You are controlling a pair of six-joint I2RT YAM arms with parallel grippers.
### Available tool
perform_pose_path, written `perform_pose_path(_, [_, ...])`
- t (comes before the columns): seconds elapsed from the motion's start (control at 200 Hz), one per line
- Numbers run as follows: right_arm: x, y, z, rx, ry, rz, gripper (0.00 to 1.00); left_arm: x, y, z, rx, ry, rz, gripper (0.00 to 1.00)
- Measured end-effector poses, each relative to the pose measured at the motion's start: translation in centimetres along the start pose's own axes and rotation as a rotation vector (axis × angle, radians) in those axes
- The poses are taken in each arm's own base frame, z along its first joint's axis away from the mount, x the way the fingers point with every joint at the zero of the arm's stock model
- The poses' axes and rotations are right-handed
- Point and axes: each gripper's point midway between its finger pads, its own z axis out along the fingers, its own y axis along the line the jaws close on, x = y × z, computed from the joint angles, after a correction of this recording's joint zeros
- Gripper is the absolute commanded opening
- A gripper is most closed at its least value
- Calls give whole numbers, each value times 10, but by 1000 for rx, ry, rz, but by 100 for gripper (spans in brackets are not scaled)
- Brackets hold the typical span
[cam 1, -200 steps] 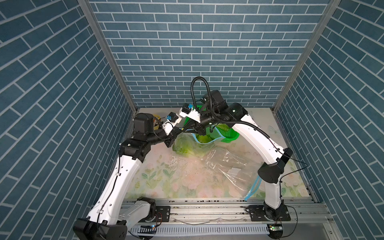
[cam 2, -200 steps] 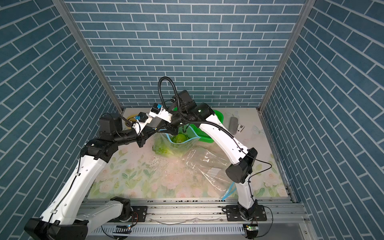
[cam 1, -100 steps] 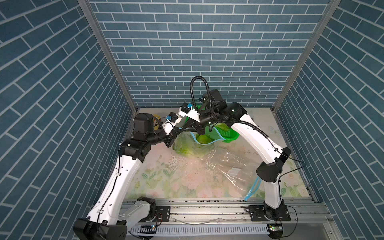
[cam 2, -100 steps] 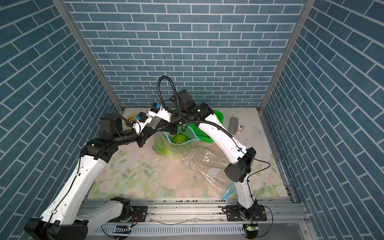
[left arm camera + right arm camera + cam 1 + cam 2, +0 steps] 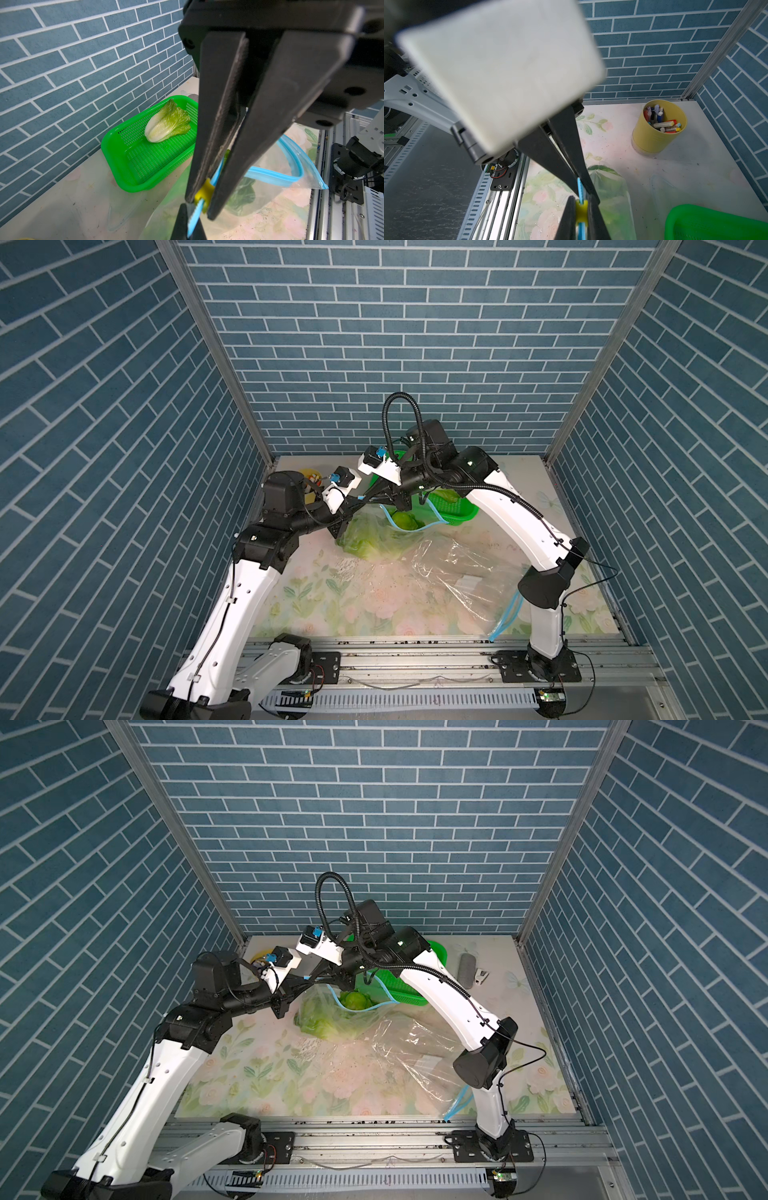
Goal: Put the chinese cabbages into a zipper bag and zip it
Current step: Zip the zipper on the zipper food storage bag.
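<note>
A clear zipper bag [image 5: 384,537] with a blue zip track stands at the back of the table, its mouth [image 5: 270,174] gaping. Two chinese cabbages lie in it, one low [image 5: 361,539] and one under the opening [image 5: 353,999]. A third cabbage [image 5: 168,122] lies in the green mesh basket [image 5: 133,166]. My left gripper [image 5: 188,220] is shut on the end of the blue zip strip. Right beside it, my right gripper [image 5: 581,209] is shut on the yellow slider [image 5: 204,192] that rides the track. Both hold that corner of the bag up off the table.
A second clear plastic bag [image 5: 453,576] lies flat at the front right, under the right arm. A yellow cup of pens [image 5: 658,126] stands at the back left. A grey roll [image 5: 467,967] and a small clip [image 5: 482,976] lie at the back right.
The right wrist has risen slightly. The bag, the cabbages in it and the left arm have shifted slightly left.
</note>
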Motion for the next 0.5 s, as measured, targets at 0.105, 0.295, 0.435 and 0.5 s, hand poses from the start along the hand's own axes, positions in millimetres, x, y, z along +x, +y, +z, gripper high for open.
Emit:
perform_pose_path(0.105, [1, -1, -2, 5, 0, 3, 0, 0, -1, 0, 7, -6, -9, 0])
perform_pose_path(0.295, [4, -1, -6, 10, -9, 1, 0, -2, -5, -2, 9, -18, -12, 0])
perform_pose_path(0.435, [4, -2, -10, 16, -20, 0, 0, -3, -5, -2, 10, -23, -15, 0])
perform_pose_path(0.5, [4, -4, -11, 18, -24, 4, 0, -4, -5, -1, 10, -27, -18, 0])
